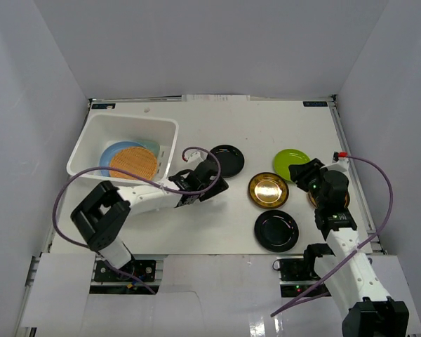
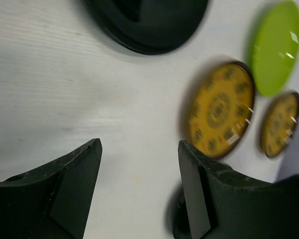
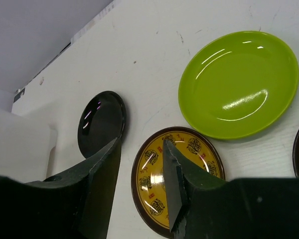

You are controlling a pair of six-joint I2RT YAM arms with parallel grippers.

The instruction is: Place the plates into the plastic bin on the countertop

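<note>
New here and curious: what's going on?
Plates are being cleared into the white bin. A woven plate and a light blue plate lie inside. The left tool is open and the right tool is partly shut; both are empty. Left on the table: the far black plate, near black plate, middle gold plate, right gold plate and lime green plate.

Plain white walls [image 1: 196,42] close in the scene at the back and on both sides. At the foot of the back wall lies a strip of white paper [image 1: 217,98], with a small blue label near the left corner [image 1: 104,106] and another near the right corner [image 1: 314,104]. A metal rail [image 1: 342,133] runs along the right side. White cardboard sheets [image 1: 59,288] lie across the near edge.
</note>
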